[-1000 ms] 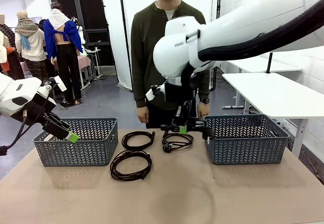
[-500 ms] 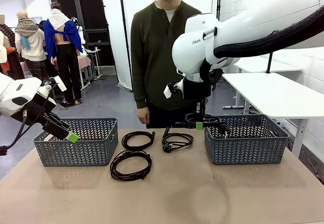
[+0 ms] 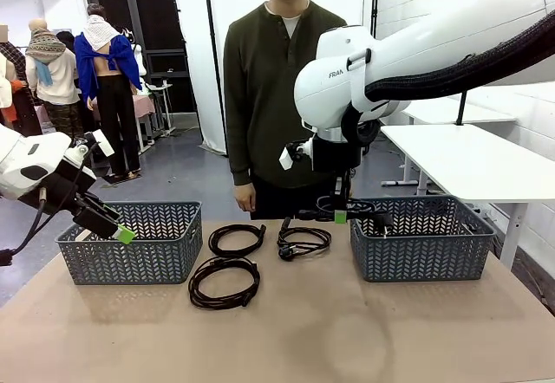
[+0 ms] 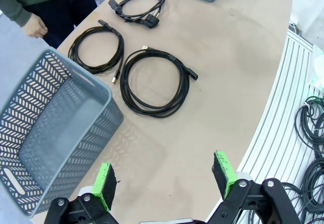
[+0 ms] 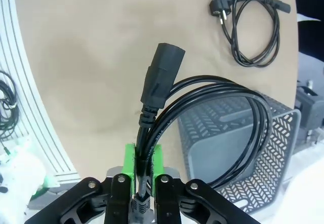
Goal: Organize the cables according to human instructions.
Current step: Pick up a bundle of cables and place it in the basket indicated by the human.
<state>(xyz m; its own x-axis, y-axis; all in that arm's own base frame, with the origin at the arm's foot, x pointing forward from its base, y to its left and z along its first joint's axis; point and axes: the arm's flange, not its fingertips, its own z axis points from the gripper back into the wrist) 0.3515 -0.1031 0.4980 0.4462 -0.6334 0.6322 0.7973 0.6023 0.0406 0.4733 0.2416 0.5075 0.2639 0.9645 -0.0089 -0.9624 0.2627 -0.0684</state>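
Three coiled black cables lie on the table between the baskets: one at the far middle [image 3: 237, 239] [image 4: 96, 46], a larger one nearer me [image 3: 224, 281] [image 4: 154, 82], and one with plugs [image 3: 303, 242] [image 4: 139, 3] [image 5: 250, 29]. My right gripper [image 3: 340, 216] [image 5: 143, 165] is shut on another cable [image 3: 349, 204] [image 5: 162, 77], whose loop hangs over the left rim of the right grey basket [image 3: 421, 236] [image 5: 238, 148]. Beside the left grey basket [image 3: 130, 240] [image 4: 50, 133], my left gripper [image 3: 121, 231] [image 4: 164, 181] hangs open and holds nothing.
A person stands at the far side of the table, one hand [image 3: 245, 197] hanging by the edge. More black cables [image 4: 311, 127] lie on a white slatted surface beyond the table's edge. Bare tan tabletop [image 3: 303, 331] lies in front of the cables.
My right gripper has carried its cable up and to the right, from over the middle of the table to the right basket's left rim. The left arm has not moved.
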